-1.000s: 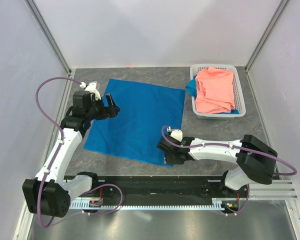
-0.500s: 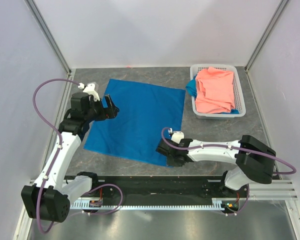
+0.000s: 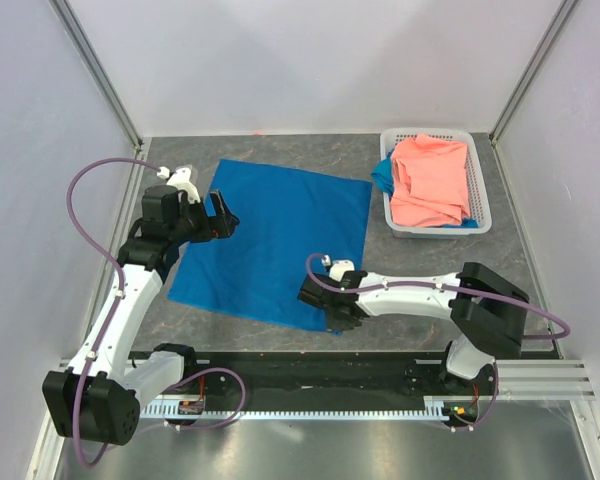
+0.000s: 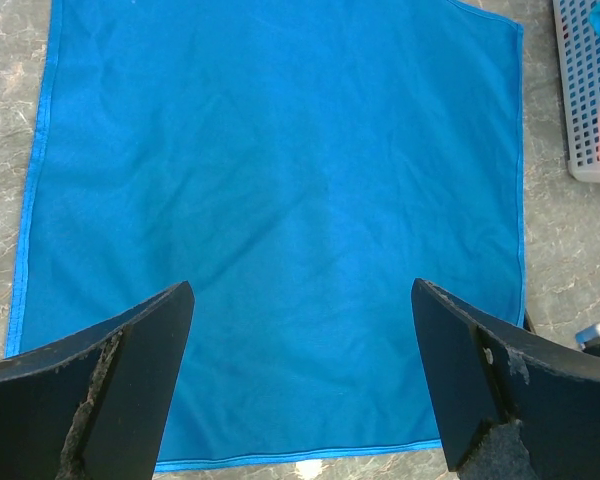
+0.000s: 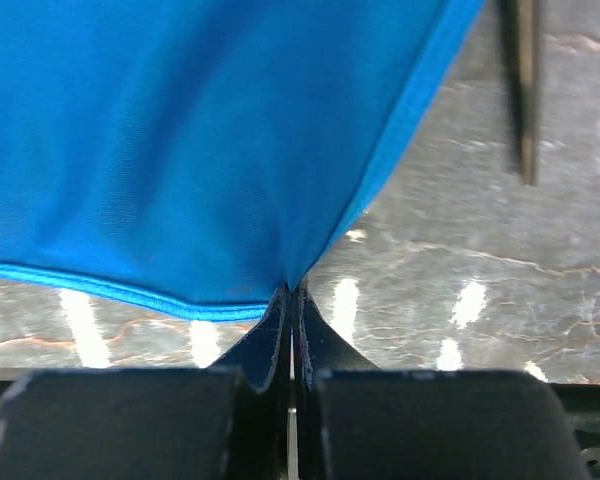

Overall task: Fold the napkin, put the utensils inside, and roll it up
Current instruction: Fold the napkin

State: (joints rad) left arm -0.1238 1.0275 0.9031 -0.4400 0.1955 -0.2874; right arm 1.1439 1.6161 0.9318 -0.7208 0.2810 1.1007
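Observation:
The bright blue napkin (image 3: pixel 275 235) lies spread flat on the grey table, and it fills most of the left wrist view (image 4: pixel 280 150). My right gripper (image 3: pixel 333 318) is low at the napkin's near right corner, shut on it. In the right wrist view the cloth (image 5: pixel 180 130) rises in a pinched peak from the closed fingertips (image 5: pixel 292 292). A slim black utensil (image 5: pixel 525 90) lies on the bare table just right of the napkin's edge. My left gripper (image 3: pixel 220 212) hovers open over the napkin's left side, and nothing is between its fingers (image 4: pixel 300 290).
A white basket (image 3: pixel 480 200) at the back right holds a salmon-pink cloth (image 3: pixel 430 180), with a blue scrap (image 3: pixel 381 177) peeking out on its left. Grey walls enclose the table on three sides. A black rail runs along the near edge.
My right gripper has closed on the napkin's near right corner and shifted a little to the left. The left arm has barely moved.

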